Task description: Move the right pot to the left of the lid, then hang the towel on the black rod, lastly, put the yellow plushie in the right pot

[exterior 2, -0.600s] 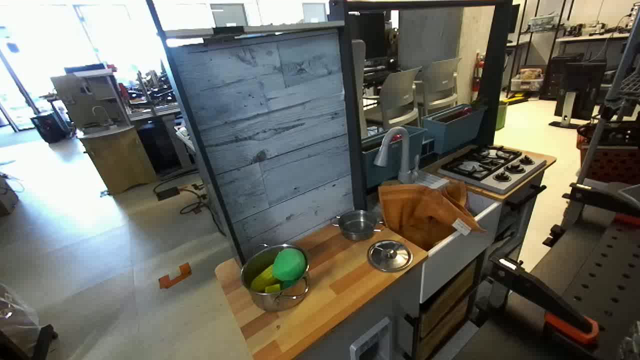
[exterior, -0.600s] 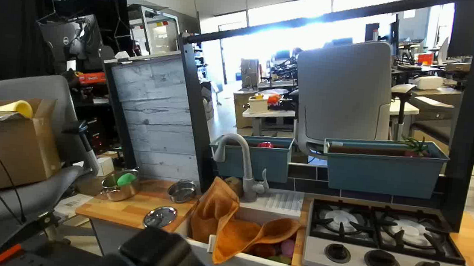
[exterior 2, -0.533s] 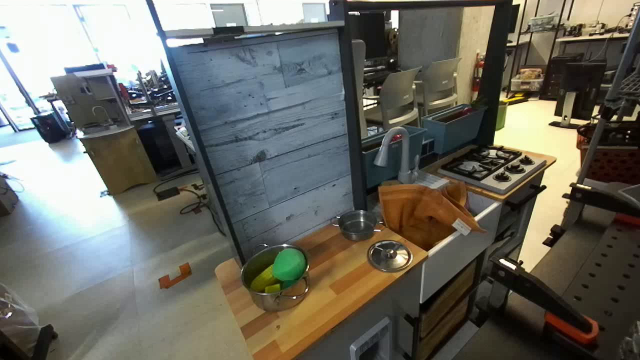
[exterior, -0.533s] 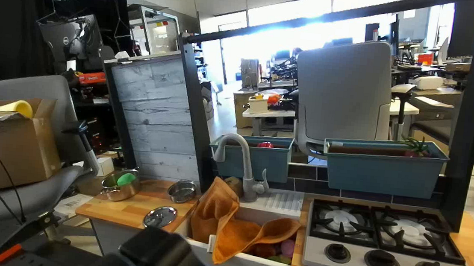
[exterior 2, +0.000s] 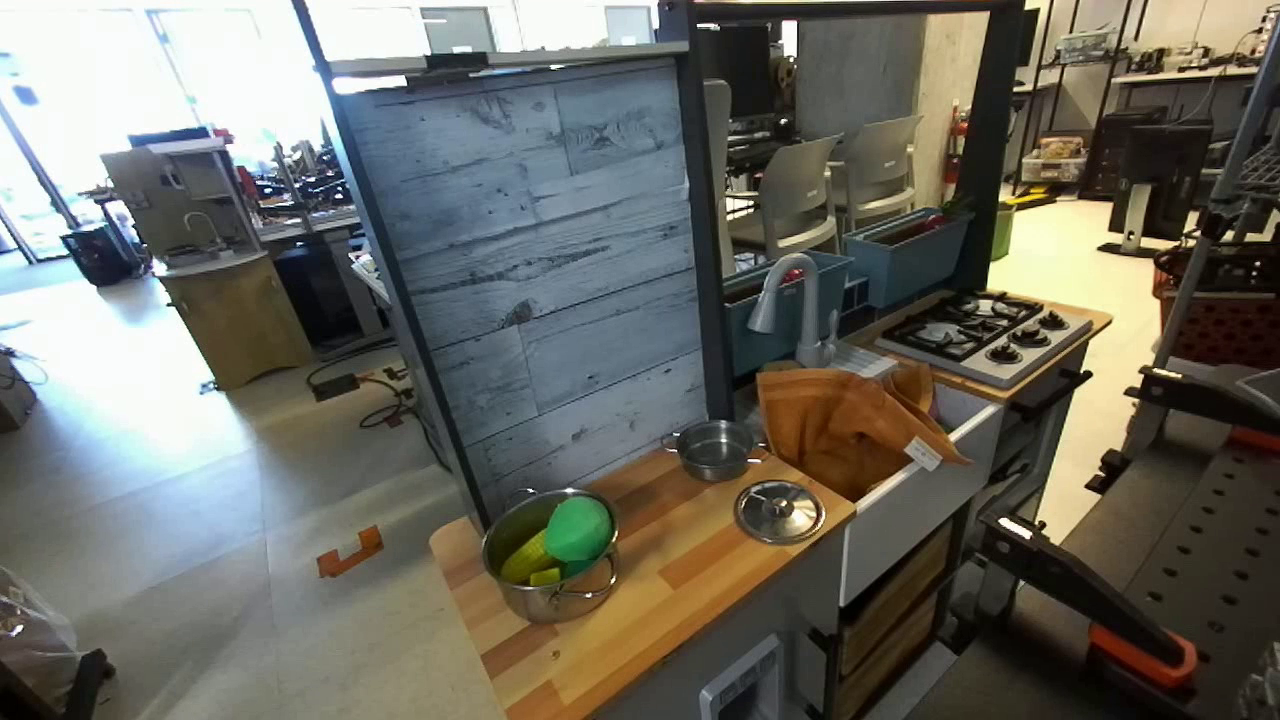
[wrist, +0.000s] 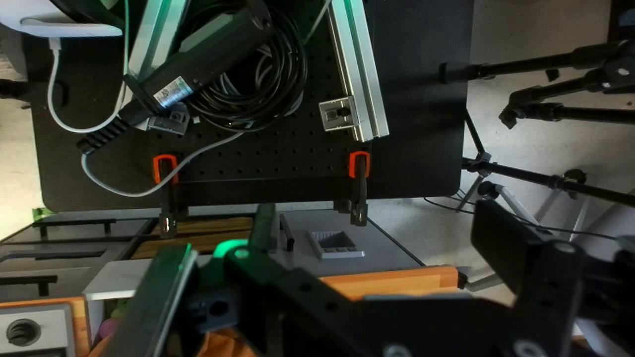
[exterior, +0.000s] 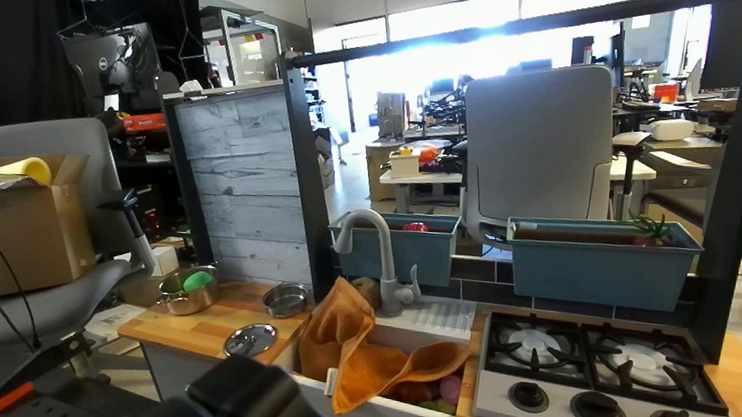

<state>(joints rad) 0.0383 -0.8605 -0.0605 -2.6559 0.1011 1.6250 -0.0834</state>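
Note:
A deep metal pot [exterior 2: 555,603] stands on the wooden counter's outer end, holding a yellow corn-like plushie [exterior 2: 525,558] and a green item [exterior 2: 580,530]. A shallow empty pot [exterior 2: 716,458] stands nearer the sink, behind the lid [exterior 2: 780,512]. Both pots [exterior: 188,301] [exterior: 286,300] and the lid [exterior: 250,340] show in both exterior views. The orange-brown towel [exterior: 332,339] lies draped over the sink and its front edge. The black rod [exterior: 521,27] runs bare across the top of the frame. My gripper [wrist: 379,233] is open and empty in the wrist view, high above the counter.
The sink [exterior: 407,405] holds several toy items, with a grey faucet [exterior: 381,250] behind. A stove [exterior: 599,369] and blue planters [exterior: 601,269] stand along the back. A dark blurred shape [exterior: 260,400] is at an exterior view's bottom. A black table [wrist: 273,163] with orange clamps faces the kitchen.

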